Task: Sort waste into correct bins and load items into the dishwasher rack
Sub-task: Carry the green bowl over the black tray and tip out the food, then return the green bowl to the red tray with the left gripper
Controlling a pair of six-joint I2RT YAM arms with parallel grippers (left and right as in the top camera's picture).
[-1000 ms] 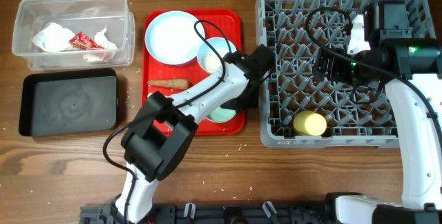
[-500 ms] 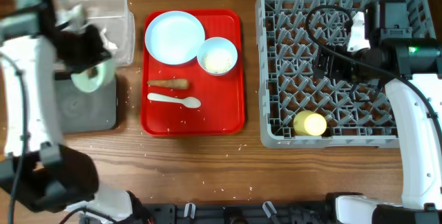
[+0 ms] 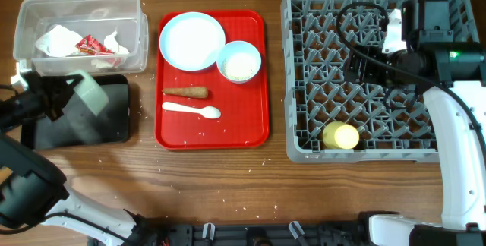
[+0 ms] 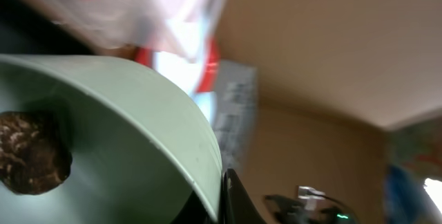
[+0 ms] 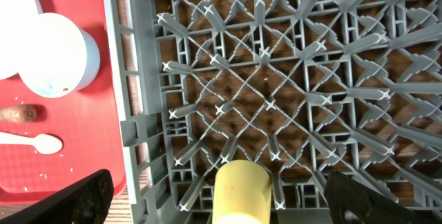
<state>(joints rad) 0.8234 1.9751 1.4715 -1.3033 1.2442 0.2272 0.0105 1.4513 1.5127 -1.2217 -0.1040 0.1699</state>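
Left hand (image 3: 70,94) is clamped on the rim of the mint-green bowl (image 3: 91,93). Two dark fingertips show at the rim in the wrist view.

The bowl is off the bench and tipped well off level. It hangs over the back right part of the black tray (image 3: 76,128), just beside the front wall of the clear tub (image 3: 80,1). One brown scrap (image 4: 31,162) clings inside, low in the bowl's curve.

- Key relation: the scrap lies straight above the black tray, not the tub. My read is that more tilt drops it there, provided the rim stays inside the tray's edge. The tub is close enough that a drift backward would spill it wrong.
- The tub holds crumpled white paper (image 3: 57,41) and the red-and-white wrapper (image 3: 89,45).
- The dishwasher rack (image 3: 291,71) lies far to my right, across the whole red tray (image 3: 250,128). That makes a long carry for the left arm once the bowl is empty.
- Right hand (image 3: 354,71) hovers over the rack's middle with its fingers spread wide and nothing between them. The yellow cup (image 3: 340,136) lies on its side in the rack's front row, below it.
- The right arm is the nearer one to the rack, the left to both bins.
- On the red tray sit the pale-blue plate (image 3: 192,41), the pale-blue bowl (image 3: 239,61) with rice-like grains in it, the carrot-shaped piece (image 3: 184,92) and the white spoon (image 3: 191,109). The last two lie long axis left-to-right, and none is yet sorted or loaded.
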